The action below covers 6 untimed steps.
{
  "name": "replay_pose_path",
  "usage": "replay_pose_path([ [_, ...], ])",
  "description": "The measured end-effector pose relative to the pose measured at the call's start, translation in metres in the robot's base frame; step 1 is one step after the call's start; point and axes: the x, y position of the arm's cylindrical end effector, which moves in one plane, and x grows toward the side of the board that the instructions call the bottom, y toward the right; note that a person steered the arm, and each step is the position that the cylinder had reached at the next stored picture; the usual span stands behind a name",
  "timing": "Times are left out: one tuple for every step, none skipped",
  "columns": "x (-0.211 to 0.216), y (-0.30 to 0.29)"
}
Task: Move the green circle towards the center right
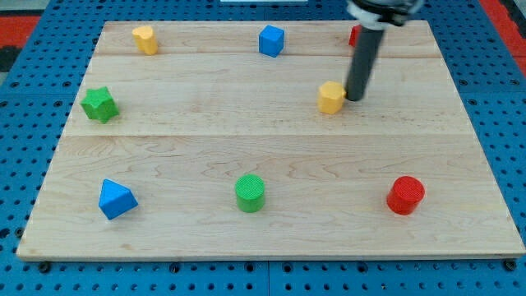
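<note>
The green circle (250, 192), a short upright cylinder, stands on the wooden board (271, 140) near the view's bottom, a little left of the middle. My tip (355, 98) is far from it, in the upper right part of the board. The tip is just right of a yellow block (331, 96), touching it or nearly so. The dark rod rises from the tip towards the view's top.
A red cylinder (405, 195) stands at the bottom right. A blue triangular block (115, 199) is at the bottom left. A green star-like block (99, 104) is at the left. A yellow block (145, 39) and a blue cube (271, 40) are near the top edge. A red block (354, 34) shows partly behind the rod.
</note>
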Motion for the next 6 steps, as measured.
replay_pose_path([
  [-0.017,-0.070],
  [-0.008,-0.102],
  [-0.008,-0.077],
  [0.003,-0.114],
  [0.080,-0.138],
  [0.137,-0.162],
])
